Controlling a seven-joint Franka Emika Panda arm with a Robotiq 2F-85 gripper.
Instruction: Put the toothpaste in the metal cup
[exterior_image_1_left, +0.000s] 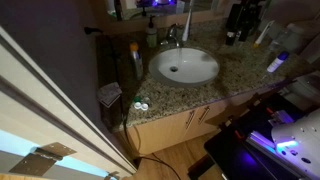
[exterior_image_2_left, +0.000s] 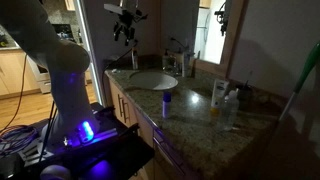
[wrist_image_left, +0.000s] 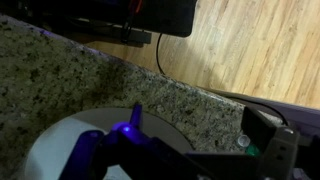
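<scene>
Home bathroom: a white oval sink (exterior_image_1_left: 184, 66) is sitting in a speckled granite vanity counter (exterior_image_1_left: 240, 75), a faucet (exterior_image_1_left: 172, 36) is standing behind it, wooden cabinets (exterior_image_1_left: 175, 125) are running below, and toiletry bottles (exterior_image_2_left: 218, 98) are standing beside the mirror (exterior_image_2_left: 265, 45).

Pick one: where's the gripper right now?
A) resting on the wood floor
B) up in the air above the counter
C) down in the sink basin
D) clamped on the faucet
B: in an exterior view the gripper hangs high above the granite counter and the white sink, touching neither.
</scene>
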